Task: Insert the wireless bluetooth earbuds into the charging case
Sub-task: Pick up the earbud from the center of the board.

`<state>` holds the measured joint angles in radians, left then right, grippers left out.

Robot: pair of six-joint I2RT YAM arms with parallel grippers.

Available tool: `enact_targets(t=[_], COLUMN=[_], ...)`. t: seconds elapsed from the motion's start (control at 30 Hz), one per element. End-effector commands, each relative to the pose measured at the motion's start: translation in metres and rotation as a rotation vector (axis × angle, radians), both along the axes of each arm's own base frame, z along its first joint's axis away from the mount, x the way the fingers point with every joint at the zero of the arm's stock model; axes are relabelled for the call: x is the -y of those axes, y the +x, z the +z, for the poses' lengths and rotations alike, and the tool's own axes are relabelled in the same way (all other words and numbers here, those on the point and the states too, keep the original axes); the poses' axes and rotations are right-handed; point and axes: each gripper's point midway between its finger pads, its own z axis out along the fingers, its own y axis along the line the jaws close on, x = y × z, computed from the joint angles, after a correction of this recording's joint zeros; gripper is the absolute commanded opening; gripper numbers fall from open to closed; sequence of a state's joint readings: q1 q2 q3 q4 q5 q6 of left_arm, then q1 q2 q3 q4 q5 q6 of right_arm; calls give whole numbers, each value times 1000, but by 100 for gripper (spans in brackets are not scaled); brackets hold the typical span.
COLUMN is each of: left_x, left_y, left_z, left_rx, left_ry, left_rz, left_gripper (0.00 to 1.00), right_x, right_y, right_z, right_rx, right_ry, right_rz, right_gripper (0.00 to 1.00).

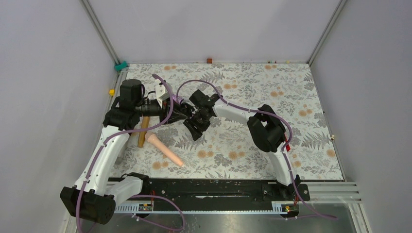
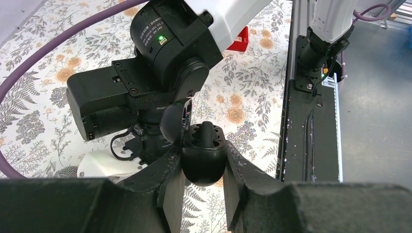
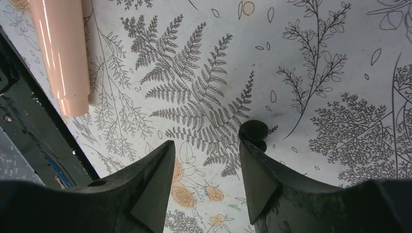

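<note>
While the black earbud lay on the floral cloth against one fingertip of the right gripper, rounded end pointing away and long axis roughly along that finger, those jaws stood half apart, holding nothing, and the left gripper clamped the open-lidded charging case.

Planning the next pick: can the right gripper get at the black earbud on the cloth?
Probably yes: the right gripper is open and the black earbud lies uncovered at one fingertip, though not centred in the gap.
</note>
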<state>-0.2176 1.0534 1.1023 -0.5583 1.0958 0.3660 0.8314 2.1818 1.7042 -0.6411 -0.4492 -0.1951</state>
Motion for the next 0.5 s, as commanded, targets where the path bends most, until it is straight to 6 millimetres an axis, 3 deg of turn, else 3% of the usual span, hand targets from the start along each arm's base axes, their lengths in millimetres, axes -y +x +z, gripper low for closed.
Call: enact_targets(t=[0.0,0.47], left_x=[1,1], left_y=[-3,-2], left_z=[12,10], left_rx=[61,54], left_ry=[-30,-29], left_rz=[-27,-27], left_gripper=[8,8], right_x=[-10,-10], right_y=[11,10], right_z=[3,-5], right_rx=[76,118], right_ry=[10,-13], right_rz=[23,66], right_gripper=[59,58])
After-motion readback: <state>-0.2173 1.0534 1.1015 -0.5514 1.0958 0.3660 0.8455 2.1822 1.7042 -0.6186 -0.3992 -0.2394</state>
